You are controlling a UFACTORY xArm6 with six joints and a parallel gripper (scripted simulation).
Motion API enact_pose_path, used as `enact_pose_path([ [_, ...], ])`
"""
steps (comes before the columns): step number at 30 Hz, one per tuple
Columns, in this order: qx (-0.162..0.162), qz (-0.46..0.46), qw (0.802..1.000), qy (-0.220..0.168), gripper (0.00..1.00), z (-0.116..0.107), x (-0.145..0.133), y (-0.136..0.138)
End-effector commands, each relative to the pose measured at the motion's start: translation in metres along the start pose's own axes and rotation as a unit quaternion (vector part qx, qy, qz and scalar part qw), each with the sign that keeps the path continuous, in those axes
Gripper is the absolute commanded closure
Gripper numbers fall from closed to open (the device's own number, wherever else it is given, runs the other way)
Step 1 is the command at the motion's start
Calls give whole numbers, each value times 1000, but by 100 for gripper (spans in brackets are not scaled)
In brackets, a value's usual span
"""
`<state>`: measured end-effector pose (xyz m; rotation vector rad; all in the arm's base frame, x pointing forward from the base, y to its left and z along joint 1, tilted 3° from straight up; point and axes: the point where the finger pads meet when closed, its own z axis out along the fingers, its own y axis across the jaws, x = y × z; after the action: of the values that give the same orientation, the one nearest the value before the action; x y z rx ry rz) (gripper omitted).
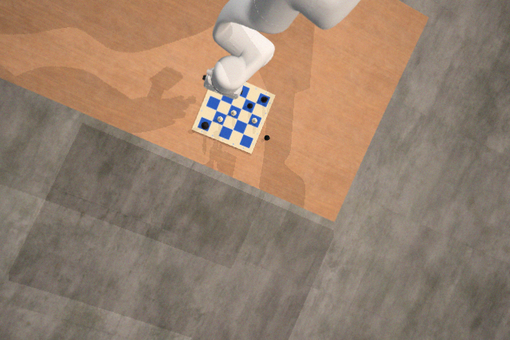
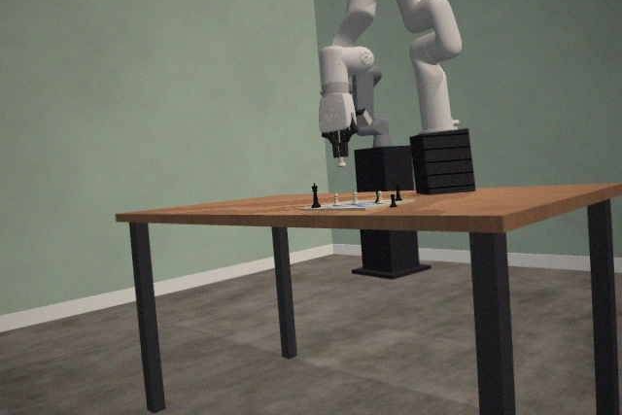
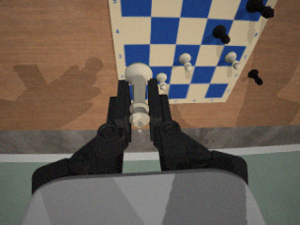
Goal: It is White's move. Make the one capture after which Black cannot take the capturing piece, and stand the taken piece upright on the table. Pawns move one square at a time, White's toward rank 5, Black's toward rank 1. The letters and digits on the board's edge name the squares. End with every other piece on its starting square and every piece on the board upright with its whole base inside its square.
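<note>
My gripper point(image 2: 341, 153) point(image 3: 139, 92) is shut on a tall white piece point(image 2: 341, 162) point(image 3: 139, 74), held roughly upright, high above the board point(image 1: 252, 150) point(image 3: 112, 19). A black king point(image 1: 204, 125) point(image 2: 315, 196) stands on a1. White pawns stand on b2 point(image 1: 220, 119) point(image 3: 161, 78), c3 point(image 1: 233, 112) point(image 3: 186, 59) and e3 point(image 1: 254, 120) point(image 3: 231, 57). A black pawn point(image 1: 249, 106) point(image 3: 219, 32) stands on d4. A taller black piece point(image 1: 264, 99) point(image 2: 397, 193) point(image 3: 255, 6) stands on e5. In the overhead view the arm hides a5.
A black pawn point(image 1: 266, 137) point(image 2: 393, 200) point(image 3: 255, 76) stands upright on the wooden table point(image 1: 350, 81) point(image 2: 452, 207), just outside the board's e-file edge. The table's front edge is close to the rank 1 side. The arm point(image 1: 243, 48) covers the board's rank 5 corner near the a file.
</note>
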<state>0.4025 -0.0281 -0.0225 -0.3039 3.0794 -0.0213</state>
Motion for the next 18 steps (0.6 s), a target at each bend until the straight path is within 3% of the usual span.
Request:
enact_pose_path([
  [1, 8, 20, 1000, 5, 100, 0, -5, -1],
  [18, 8, 20, 1000, 6, 100, 11, -5, -1],
])
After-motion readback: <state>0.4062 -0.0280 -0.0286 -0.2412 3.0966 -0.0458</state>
